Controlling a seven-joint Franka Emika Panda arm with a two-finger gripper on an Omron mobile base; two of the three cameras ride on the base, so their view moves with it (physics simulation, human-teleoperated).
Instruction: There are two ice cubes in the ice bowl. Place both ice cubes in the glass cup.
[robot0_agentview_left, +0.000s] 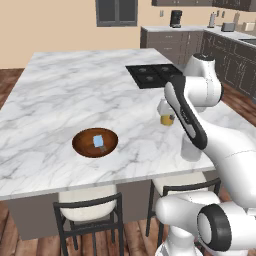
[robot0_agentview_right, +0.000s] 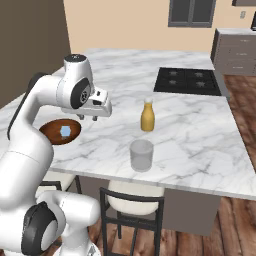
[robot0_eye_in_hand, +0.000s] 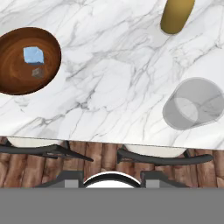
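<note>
Marble island counter (robot0_agentview_right: 200, 130) stretches under my claw (robot0_agentview_right: 87, 118), which hangs above it between bowl and cup; its jaws are parted and holding nothing. To one side, the ice bowl (robot0_eye_in_hand: 26, 61) holds two ice cubes (robot0_eye_in_hand: 33, 55). The glass cup (robot0_eye_in_hand: 194, 109) looks empty, near the orange bottle (robot0_agentview_right: 147, 116). Neither cube seems delivered. The second cube lies beside the first.

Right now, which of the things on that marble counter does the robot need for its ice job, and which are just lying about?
Needed: round dark-brown wooden bowl; pale blue ice cube and greyish one inside it; clear glass tumbler.
Lying about: orange-yellow bottle; black stovetop; two stools.
</note>
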